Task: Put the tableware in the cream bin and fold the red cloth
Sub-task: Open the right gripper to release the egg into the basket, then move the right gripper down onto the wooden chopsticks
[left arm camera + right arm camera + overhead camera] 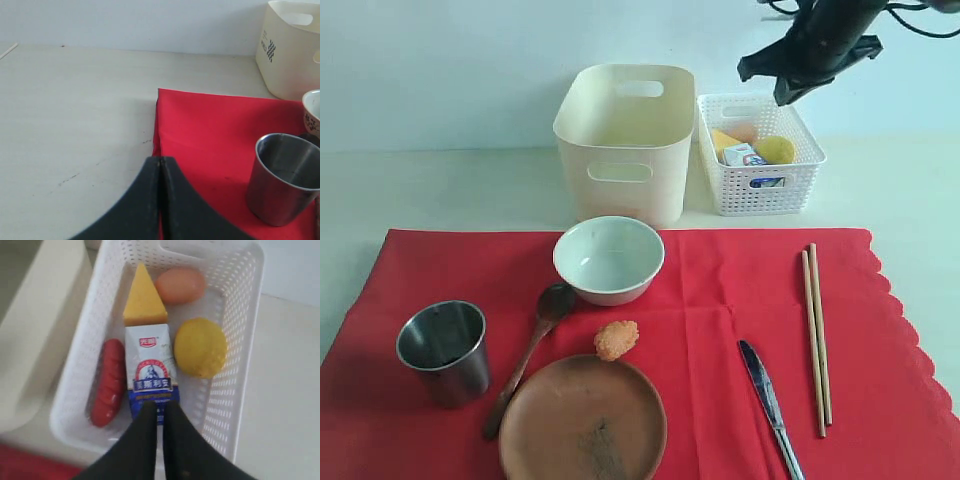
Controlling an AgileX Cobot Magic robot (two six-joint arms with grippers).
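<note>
The red cloth lies flat, with its scalloped edge on the right. On it are the pale bowl, the steel cup, the dark wooden spoon and the brown plate. Behind the bowl stands the cream bin. My right gripper hangs high above the white basket, and in its wrist view the right gripper is shut on nothing. My left gripper is shut and empty over the edge of the cloth, near the cup. The left gripper is out of the exterior view.
The white lattice basket beside the bin holds a milk carton, cheese wedge, egg, lemon and red sausage. A fried nugget, a knife and chopsticks lie on the cloth.
</note>
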